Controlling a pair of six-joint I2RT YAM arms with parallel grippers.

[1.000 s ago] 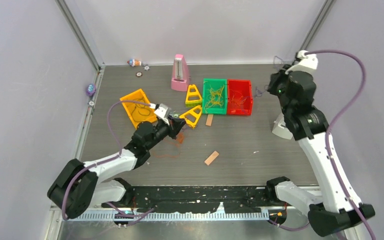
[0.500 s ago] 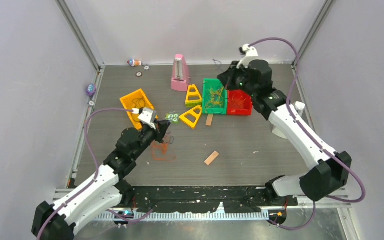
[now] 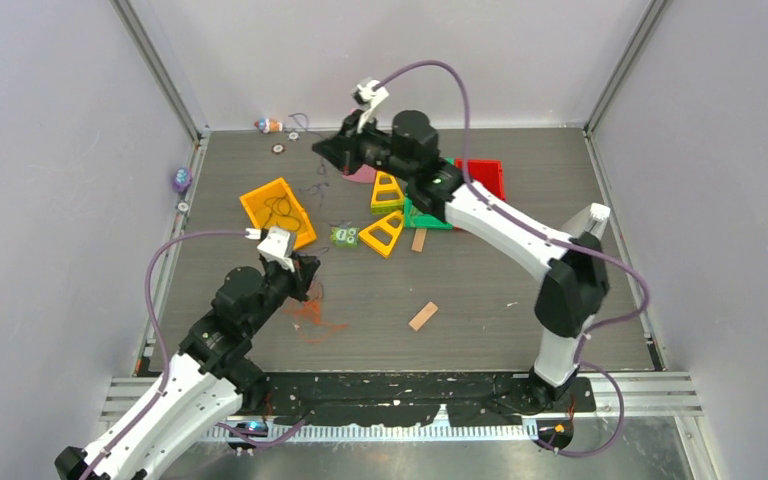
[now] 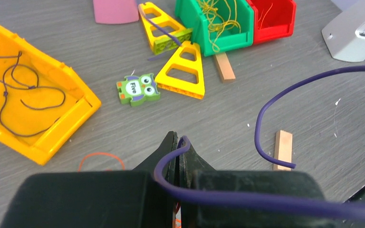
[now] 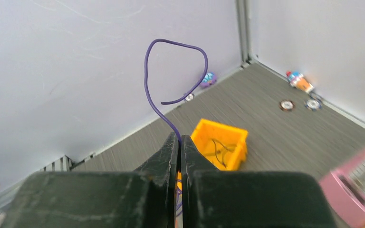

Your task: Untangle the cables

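1. The yellow bin (image 4: pixel 83 97), far left, holds a loose purple cord (image 4: pixel 24 90). The job looks like sorting strands by colour.
2. The left pincer (image 4: pixel 177 142) is pressed together above the orange-red cables (image 3: pixel 312 318). I cannot tell whether it grips one.
3. The right pincer (image 5: pixel 179 140) pinches a purple cable (image 5: pixel 148 71), held high near the back wall. It probably needs lowering over the yellow bin next.
4. The green bin (image 4: pixel 223 42) holds yellow cables (image 4: pixel 218 14). The worktop (image 3: pixel 480 290) in front gives room to move.
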